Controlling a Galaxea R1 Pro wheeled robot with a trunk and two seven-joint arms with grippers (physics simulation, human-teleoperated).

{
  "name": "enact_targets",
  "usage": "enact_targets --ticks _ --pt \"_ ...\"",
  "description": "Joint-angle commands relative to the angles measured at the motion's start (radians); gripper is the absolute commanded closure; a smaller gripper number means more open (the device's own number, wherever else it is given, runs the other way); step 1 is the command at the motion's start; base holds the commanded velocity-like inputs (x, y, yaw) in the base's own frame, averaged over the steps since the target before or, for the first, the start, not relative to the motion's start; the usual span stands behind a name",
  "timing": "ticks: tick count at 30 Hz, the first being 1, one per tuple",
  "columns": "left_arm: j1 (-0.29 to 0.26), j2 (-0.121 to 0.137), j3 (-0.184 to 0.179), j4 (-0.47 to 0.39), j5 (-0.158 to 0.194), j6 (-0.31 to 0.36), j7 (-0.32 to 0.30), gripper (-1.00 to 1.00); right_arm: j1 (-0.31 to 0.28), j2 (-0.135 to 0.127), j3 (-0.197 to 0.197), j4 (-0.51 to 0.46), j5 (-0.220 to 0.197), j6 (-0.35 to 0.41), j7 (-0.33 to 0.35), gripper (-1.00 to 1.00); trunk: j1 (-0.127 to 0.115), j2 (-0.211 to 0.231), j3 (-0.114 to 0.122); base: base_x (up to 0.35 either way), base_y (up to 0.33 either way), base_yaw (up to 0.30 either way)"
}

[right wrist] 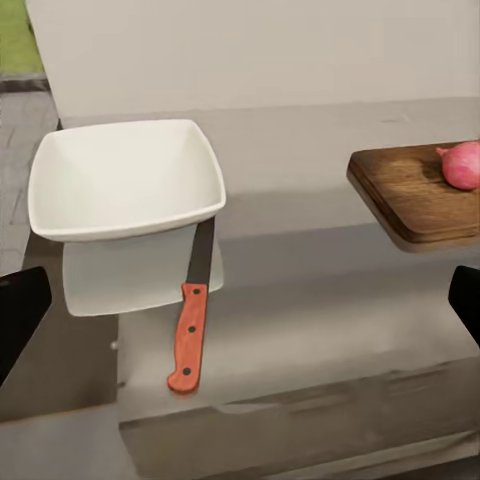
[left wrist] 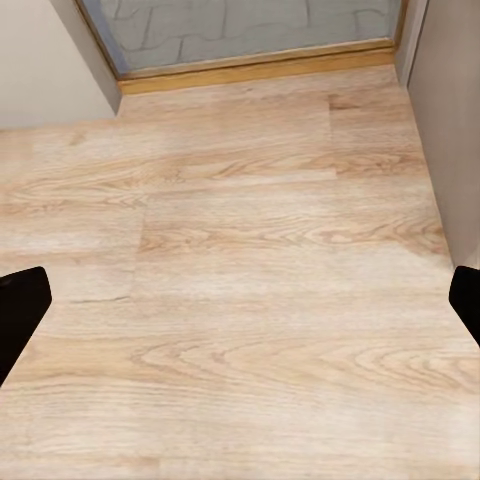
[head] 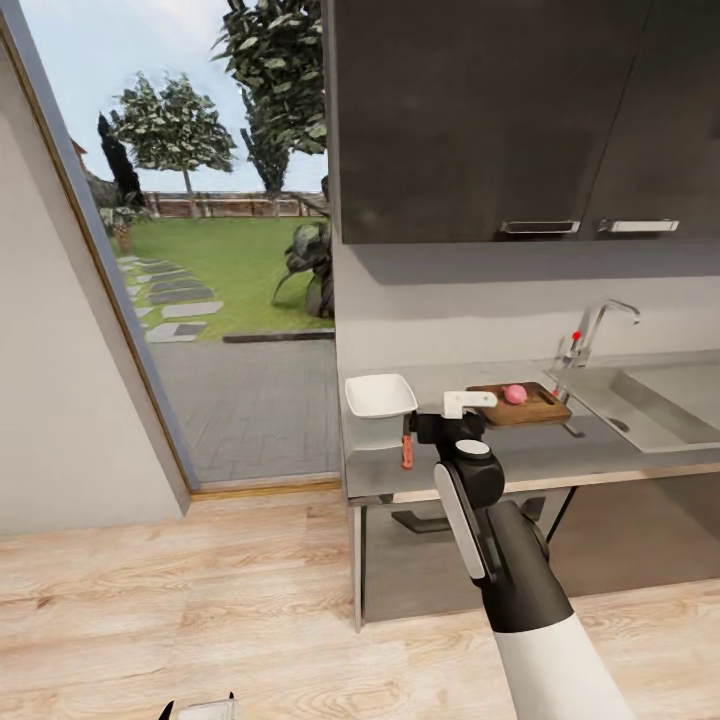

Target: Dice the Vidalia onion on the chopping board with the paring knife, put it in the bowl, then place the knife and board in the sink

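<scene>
Right wrist view: bowl (right wrist: 125, 180) holds nothing.

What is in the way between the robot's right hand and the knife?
Nothing visible is. The right gripper hangs open in front of the counter, and the knife lies there in plain sight. Its orange handle points toward the counter's front edge, and its blade tip slips under the white bowl. The board with the onion sits off to one side.

No legible text, labels, brand marks, numbers or signs appear on any surface in the head view, the left wrist view or the right wrist view.
</scene>
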Motion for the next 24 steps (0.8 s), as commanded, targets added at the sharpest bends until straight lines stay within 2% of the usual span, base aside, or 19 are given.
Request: enact_targets --ticks 1,14,16,21,24 --pt "-0.002 0.000 -0.009 0.004 0.006 -0.005 0.003 -1.00 -0.001 0.000 0.001 -0.001 -0.005 0.004 -0.007 -1.00 0.001 -0.002 -0.002 0.000 0.000 0.000" --pt "-0.002 -0.001 -0.009 0.004 0.006 -0.005 0.003 -1.00 -0.001 0.000 0.002 0.000 -0.008 0.003 -0.001 -1.00 0.001 -0.002 -0.007 0.000 0.028 0.000" --pt "-0.002 -0.001 -0.009 0.004 0.006 -0.005 0.003 -1.00 -0.001 0.000 0.002 0.000 -0.016 0.003 0.006 -1.00 0.001 -0.002 -0.007 0.000 0.004 0.000" --pt "-0.003 0.000 -0.009 0.004 0.006 -0.005 0.004 -1.00 0.000 0.000 0.002 0.001 -0.070 0.002 0.036 -1.00 0.001 -0.002 -0.007 0.000 0.001 0.000" --pt "-0.002 0.000 -0.009 0.004 0.006 -0.005 0.004 -1.00 0.000 0.000 0.001 0.001 -0.073 0.002 0.037 -1.00 0.001 -0.002 -0.007 0.000 0.000 0.000"
